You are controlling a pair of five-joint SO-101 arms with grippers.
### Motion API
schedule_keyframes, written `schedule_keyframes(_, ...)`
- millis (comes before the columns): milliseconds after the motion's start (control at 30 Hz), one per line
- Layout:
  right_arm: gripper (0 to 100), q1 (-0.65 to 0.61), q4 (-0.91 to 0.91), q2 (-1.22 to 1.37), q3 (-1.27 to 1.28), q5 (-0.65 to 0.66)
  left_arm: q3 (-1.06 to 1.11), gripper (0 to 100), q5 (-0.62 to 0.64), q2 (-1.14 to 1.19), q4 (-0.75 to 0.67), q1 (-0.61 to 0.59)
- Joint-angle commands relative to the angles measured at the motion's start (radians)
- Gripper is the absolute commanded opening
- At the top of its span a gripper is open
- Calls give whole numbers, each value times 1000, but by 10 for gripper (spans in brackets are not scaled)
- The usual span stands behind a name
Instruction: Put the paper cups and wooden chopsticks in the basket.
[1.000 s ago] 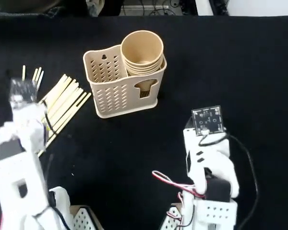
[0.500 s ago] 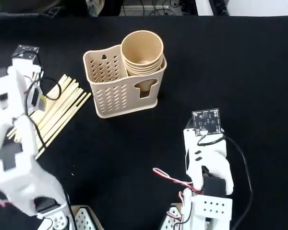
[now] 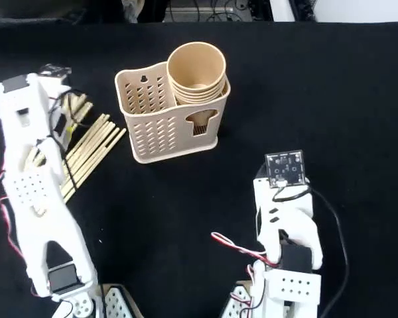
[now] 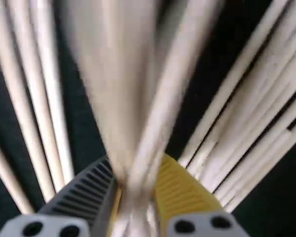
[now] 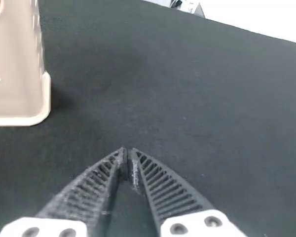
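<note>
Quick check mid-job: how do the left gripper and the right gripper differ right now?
The left gripper is clamped on a few wooden chopsticks; the right gripper is shut on nothing. The left gripper is over the chopstick pile beside the basket; the right gripper hangs over bare table. Shared: both have their jaws drawn together.

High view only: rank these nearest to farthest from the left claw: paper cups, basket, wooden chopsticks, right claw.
From the left claw:
1. wooden chopsticks, in its grip, at the table's left.
2. basket, just right of the chopsticks.
3. paper cups, in the basket's right compartment.
4. right claw, lower right, past the basket.
</note>
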Motion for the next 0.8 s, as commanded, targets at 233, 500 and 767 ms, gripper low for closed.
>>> schedule_keyframes(233,12,-25,-34,-12,4,0,10,27,49,-133,40,47)
schedule_keyframes(500,12,-21,-49,-4,5,0,168,29,157,-399,-55,93)
schedule_keyframes(767,12,-21,-49,-4,5,0,321,29,316,-525,-227,97)
